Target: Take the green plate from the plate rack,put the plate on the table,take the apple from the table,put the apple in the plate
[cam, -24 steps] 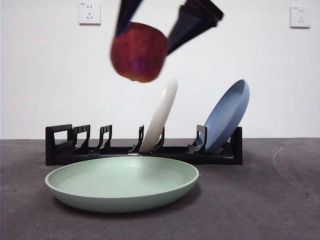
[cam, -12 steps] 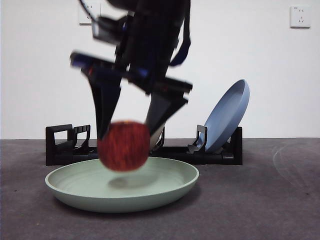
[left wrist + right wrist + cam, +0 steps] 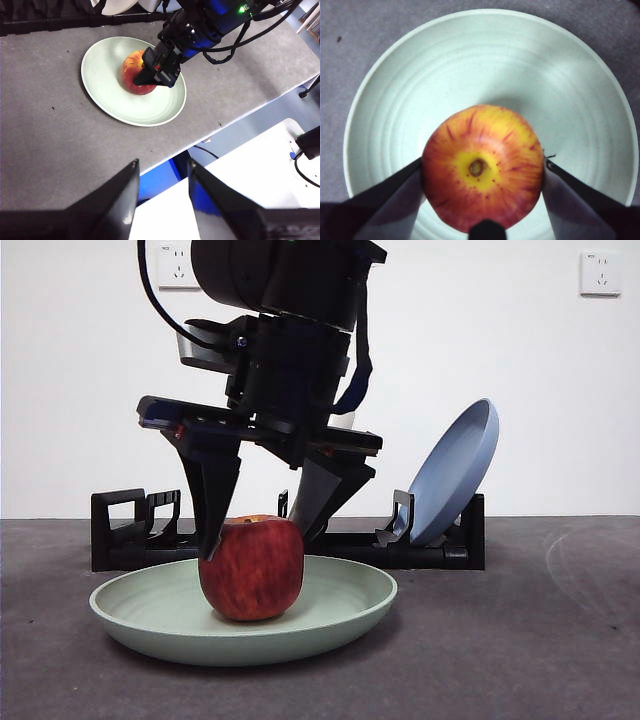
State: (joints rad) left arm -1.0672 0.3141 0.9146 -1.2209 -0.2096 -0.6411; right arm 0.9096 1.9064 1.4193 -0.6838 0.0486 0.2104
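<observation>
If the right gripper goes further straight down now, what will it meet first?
Probably the green plate: the right gripper points down, closed around the apple, which already rests in the plate.

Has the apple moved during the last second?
Yes. The apple has come down from above the plate rack and now sits in the green plate, between the right gripper jaws.

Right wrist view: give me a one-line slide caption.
Right tool grips the apple, stem up, on the green plate.
</observation>
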